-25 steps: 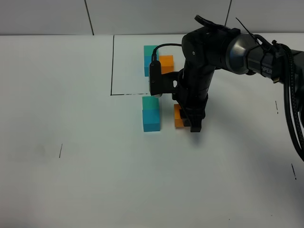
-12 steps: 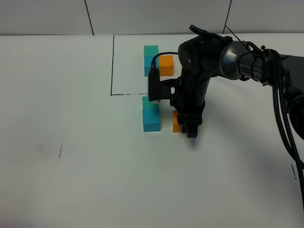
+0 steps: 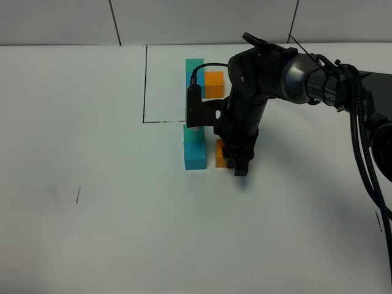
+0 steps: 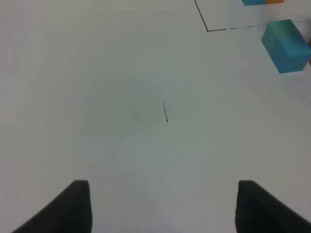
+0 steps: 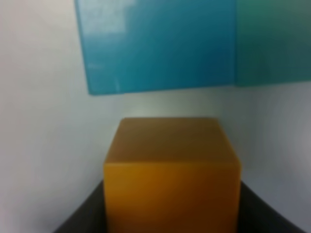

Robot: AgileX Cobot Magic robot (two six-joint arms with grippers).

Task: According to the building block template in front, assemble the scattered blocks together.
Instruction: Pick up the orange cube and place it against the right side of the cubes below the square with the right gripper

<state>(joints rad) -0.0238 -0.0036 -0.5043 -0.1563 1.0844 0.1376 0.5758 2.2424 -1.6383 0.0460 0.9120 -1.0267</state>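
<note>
My right gripper [image 3: 236, 162] is clamped on the orange block [image 3: 220, 153], its black jaws pressed to two opposite sides, low on the white table [image 3: 92, 233]. The block sits square-on and just beside the blue block [image 3: 196, 158], with a thin strip of table between them. The blue block and the green block [image 3: 195, 133] touch and form a short bar whose long axis runs toward the template [image 3: 205, 79] in its black drawn frame. All are plain matte cubes with crisp edges. Since a second ago the gripper and orange block have slid nearer the blue one. My left gripper [image 4: 167, 208] hangs spread wide, holding nothing, well apart.
</note>
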